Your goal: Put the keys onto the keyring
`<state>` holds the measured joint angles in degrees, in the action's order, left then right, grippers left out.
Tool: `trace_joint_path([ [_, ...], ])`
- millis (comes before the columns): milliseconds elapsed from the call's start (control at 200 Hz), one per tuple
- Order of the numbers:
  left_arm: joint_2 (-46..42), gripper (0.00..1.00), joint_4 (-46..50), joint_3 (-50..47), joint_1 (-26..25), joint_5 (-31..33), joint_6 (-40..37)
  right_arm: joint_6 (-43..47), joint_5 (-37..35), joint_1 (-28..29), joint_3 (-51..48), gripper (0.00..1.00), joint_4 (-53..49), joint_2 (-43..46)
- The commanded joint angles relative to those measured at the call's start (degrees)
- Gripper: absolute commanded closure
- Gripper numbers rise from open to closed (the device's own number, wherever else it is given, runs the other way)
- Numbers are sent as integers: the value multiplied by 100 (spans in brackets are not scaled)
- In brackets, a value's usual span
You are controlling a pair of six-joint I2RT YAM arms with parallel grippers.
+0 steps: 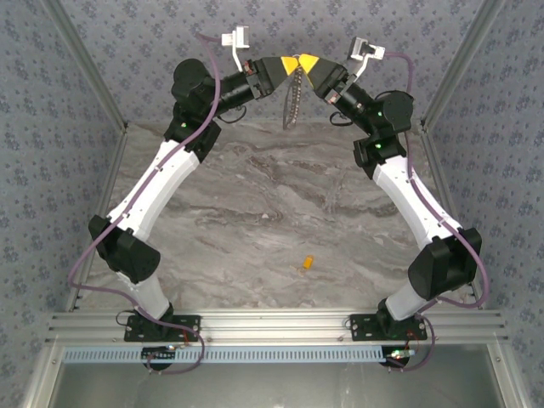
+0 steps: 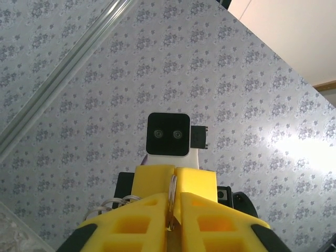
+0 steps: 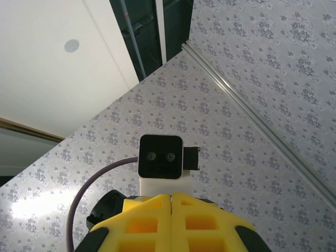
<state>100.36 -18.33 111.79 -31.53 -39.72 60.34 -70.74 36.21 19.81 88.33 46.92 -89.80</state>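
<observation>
Both arms are raised high at the back, their yellow tips meeting. The keyring (image 1: 294, 98), a grey chain-like loop, hangs down from where they meet. My left gripper (image 1: 291, 65) is shut on one of its metal rings (image 2: 172, 202), seen edge-on between the yellow fingers (image 2: 142, 220). The right gripper (image 1: 309, 63) faces it tip to tip, and no ring shows between its pads (image 2: 202, 181). In the right wrist view the right gripper (image 3: 171, 199) has its jaws pressed together. The keys, one small yellow-orange piece (image 1: 307, 263), lie on the marble table far below both grippers.
The marble table (image 1: 272, 212) is boxed in by patterned fabric walls (image 1: 51, 170) on metal frame rails (image 1: 85, 68). The arm bases (image 1: 161, 327) are bolted to the near rail. More loose rings of the chain (image 2: 107, 206) curl to the left of the left fingers.
</observation>
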Motion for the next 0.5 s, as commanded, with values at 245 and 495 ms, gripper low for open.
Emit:
trace_joint_path([
  [245, -104, 100, 1150, 523, 119, -513, -1478, 97, -21, -462, -538, 56, -254, 614],
  [495, -104, 100, 3509, 1371, 130, -733, -3874, 338, 315, -707, -879, 49, -959, 1060],
])
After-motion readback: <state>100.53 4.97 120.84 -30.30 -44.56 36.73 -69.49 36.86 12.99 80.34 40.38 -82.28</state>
